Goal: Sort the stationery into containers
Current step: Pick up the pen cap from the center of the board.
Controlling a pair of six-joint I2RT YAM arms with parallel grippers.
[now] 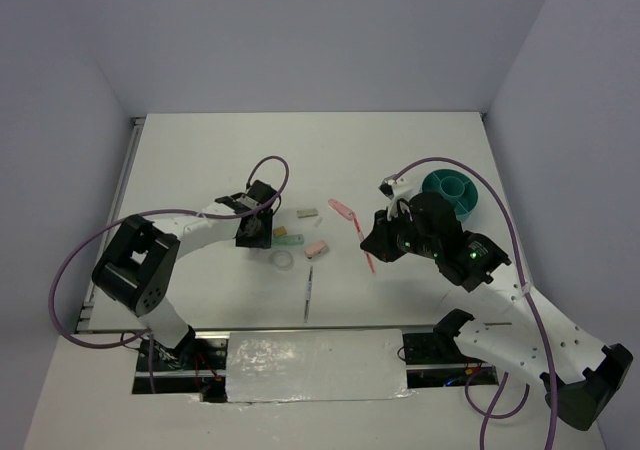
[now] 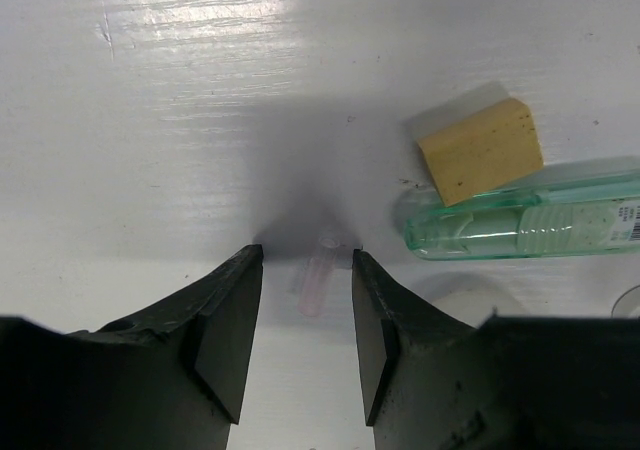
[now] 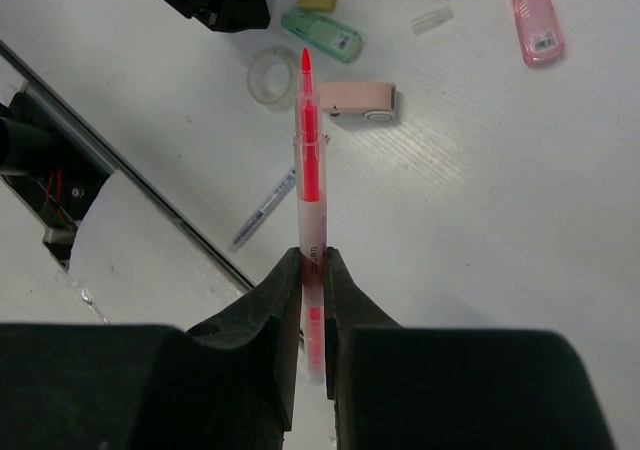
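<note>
My right gripper [image 3: 314, 255] is shut on a pink pen [image 3: 309, 160] and holds it above the table; both also show in the top view, gripper [image 1: 374, 246] and pen [image 1: 369, 262], left of the round teal organiser [image 1: 450, 192]. My left gripper [image 2: 305, 255] is open and low over the table, with a small clear pinkish cap [image 2: 318, 270] lying between its fingertips. A tan block [image 2: 480, 150] and a green tape dispenser [image 2: 520, 220] lie just to its right. In the top view the left gripper [image 1: 255, 232] is beside the tan block [image 1: 281, 232].
On the table lie a clear tape ring [image 1: 284, 260], a pink block [image 1: 315, 249], a grey pen [image 1: 308, 292], a grey eraser [image 1: 306, 212], a pink dispenser [image 1: 343, 210] and a clear cap [image 3: 430, 20]. The table's front edge [image 3: 150, 195] runs below the held pen in the top view.
</note>
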